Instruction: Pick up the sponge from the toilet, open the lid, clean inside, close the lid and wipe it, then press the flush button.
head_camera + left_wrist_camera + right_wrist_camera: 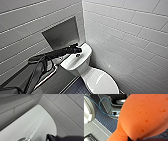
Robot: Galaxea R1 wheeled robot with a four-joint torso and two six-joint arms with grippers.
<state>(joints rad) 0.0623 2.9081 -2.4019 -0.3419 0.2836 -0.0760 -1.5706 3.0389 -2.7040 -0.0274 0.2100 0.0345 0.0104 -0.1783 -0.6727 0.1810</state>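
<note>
Reaches with the left gripper [78, 50] to frame centre, just above the flush button [78, 55] on the toilet [72, 63] tank; spread impossible to tell. Squeezes the sponge [144, 116] in the right gripper [133, 139]. Lid [100, 80] shut, lower right.

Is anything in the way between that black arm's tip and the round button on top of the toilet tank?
Nothing visible. The left gripper hangs close over the tank top, and the flush button sits right by its tip, with bare white ceramic between them in the left wrist view.
</note>
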